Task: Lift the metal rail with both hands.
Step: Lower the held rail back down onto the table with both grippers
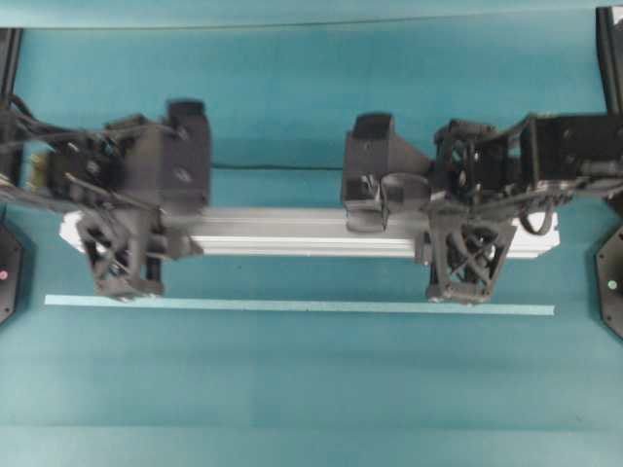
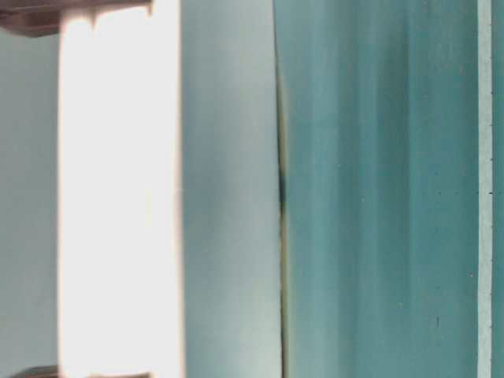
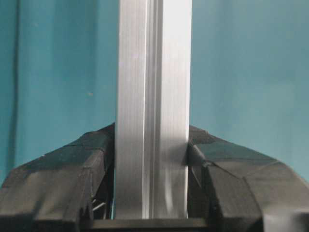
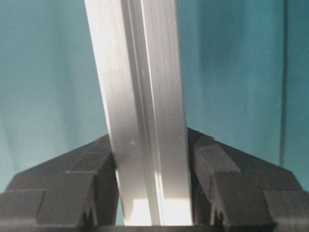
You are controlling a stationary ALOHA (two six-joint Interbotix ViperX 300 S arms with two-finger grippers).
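Metal rail [image 1: 311, 233]: rigid, smooth-faced, judged moderately heavy and slippery; clamped near each end by left gripper [image 3: 152, 159] and right gripper [image 4: 150, 154], grips kept level.

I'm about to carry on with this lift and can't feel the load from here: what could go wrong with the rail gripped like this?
1. The metal rail is smooth aluminium pinched only from the sides in the left gripper; it could slip.
2. In the right gripper the rail runs slightly skewed, so uneven raising of the two arms may twist it in the jaws.
3. The pale flat strip lies well clear of the fingertips and should not get nudged.
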